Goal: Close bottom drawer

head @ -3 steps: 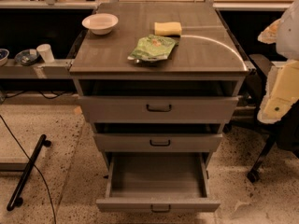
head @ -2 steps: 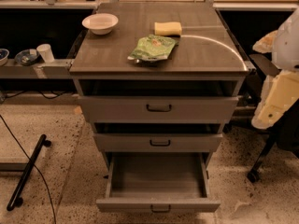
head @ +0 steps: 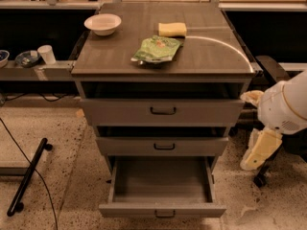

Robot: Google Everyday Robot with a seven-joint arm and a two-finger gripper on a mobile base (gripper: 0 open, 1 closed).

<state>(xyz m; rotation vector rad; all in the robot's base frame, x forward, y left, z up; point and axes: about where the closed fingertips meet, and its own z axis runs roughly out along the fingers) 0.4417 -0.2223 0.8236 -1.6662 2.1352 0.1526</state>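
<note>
The bottom drawer [head: 162, 209] of the grey cabinet is pulled far out. Its plain grey box is bare inside, and a small dark loop handle [head: 164, 214] sits on its low front panel. The middle drawer [head: 162, 146] and the top drawer [head: 162, 111] above it stick out only slightly. My gripper [head: 259, 150], cream-coloured below a white rounded arm body [head: 288, 108], hangs to the right of the cabinet at about the height of the middle drawer. It is apart from all the drawers and holds nothing that I can see.
On the cabinet top [head: 201, 56] lie a white bowl [head: 102, 23], a green packet [head: 157, 49] and a yellow sponge [head: 172, 29]. A black bar [head: 29, 176] and a cable lie on the speckled floor at left. A shelf at left holds cups [head: 46, 53]. A dark wheeled base [head: 261, 178] stands at right.
The gripper has come down and a little to the left, from beside the cabinet top to beside the middle drawer. The drawers have not moved.
</note>
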